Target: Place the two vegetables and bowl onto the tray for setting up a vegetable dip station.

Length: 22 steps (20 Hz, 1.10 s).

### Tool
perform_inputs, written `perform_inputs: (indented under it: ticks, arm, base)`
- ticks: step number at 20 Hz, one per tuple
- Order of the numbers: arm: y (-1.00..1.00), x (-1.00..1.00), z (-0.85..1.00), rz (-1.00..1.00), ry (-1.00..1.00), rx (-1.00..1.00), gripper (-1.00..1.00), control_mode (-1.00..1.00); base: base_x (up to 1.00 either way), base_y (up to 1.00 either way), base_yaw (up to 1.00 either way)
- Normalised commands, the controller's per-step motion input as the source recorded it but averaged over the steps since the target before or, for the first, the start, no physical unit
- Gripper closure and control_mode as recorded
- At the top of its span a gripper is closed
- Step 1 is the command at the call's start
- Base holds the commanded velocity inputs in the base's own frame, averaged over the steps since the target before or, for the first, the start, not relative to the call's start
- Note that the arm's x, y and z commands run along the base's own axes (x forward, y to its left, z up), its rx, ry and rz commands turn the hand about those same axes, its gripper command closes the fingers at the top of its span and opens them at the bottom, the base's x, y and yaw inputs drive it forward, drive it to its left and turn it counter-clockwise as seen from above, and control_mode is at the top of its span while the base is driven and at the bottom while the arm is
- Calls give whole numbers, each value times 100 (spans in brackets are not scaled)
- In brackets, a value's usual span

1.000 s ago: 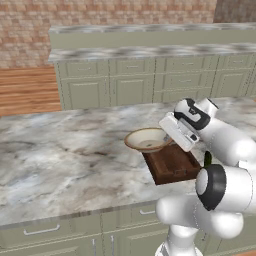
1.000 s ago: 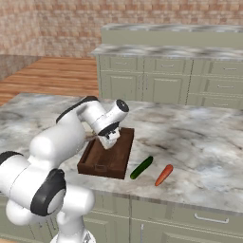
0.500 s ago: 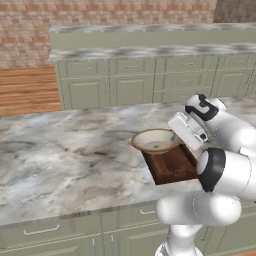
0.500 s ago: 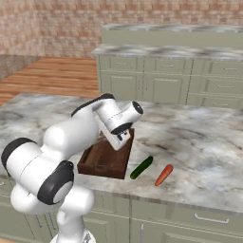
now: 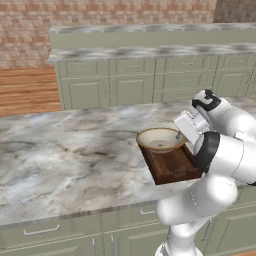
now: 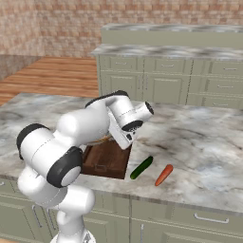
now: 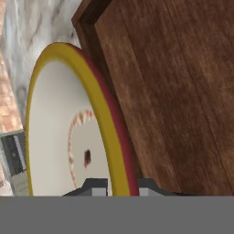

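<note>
bowl: I see it held by its rim, tilted, over the far end of the tray; whether it touches the wood I cannot tell.
gripper: from my hand view the two tips sit pinched narrow on the bowl rim, one inside, one outside.
tray: I see it on the counter near the front edge, its boards bare.
cucumber: lying flat on the counter just right of the tray in my right base view, off the tray.
carrot: beside the cucumber, farther from the tray, apart from it, roughly parallel.
counter: grey marbled top under all of it.
</note>
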Motion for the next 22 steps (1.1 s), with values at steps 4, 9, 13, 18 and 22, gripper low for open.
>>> perform_inputs:
  ticks: [4,9,13,18,22]
  arm:
    - [-15,15,5,9,0,13,100,-100]
    - [-14,20,3,8,0,12,100,-100]
    - [-14,19,0,8,0,9,100,-100]
    - [-10,13,0,9,0,2,100,-100]
    - [-5,14,0,8,0,0,100,-100]
  base:
    - [0,0,0]
    - [0,0,0]
    - [0,0,0]
    - [0,0,0]
    - [0,0,0]
